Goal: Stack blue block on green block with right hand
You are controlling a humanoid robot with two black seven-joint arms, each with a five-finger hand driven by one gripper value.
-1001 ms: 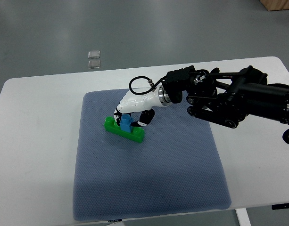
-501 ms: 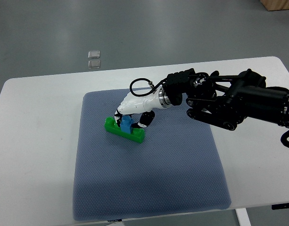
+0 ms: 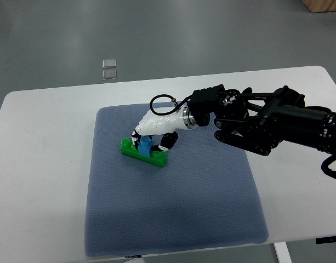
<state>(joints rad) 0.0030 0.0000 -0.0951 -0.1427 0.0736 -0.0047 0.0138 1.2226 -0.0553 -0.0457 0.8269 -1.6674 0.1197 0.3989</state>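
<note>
Blue block (image 3: 145,146): sits on top of the green block, about midway along its length, pinched between the fingertips of the right hand.
Fingers (image 3: 138,135): curled downward and closed on the blue block — one dark-tipped finger on its far-left side, another (image 3: 166,141) on its right side.
Right hand (image 3: 154,131): white shell, bent down over the two blocks; a black cable loops above the wrist.
Green block (image 3: 144,153): long and flat, lying at a slant on the mat in its upper-left part, touching the mat.
Right arm (image 3: 266,123): black, jointed, coming in from the picture's right edge across the table.
Mat (image 3: 173,203): grey-blue, textured, covering the middle of the table.
Table (image 3: 41,164): white, rounded corners.
Floor (image 3: 157,33): grey — two small clear square pieces (image 3: 109,68) lie on it beyond the table's far edge.
Writing: no brand, label or text can be read anywhere.
</note>
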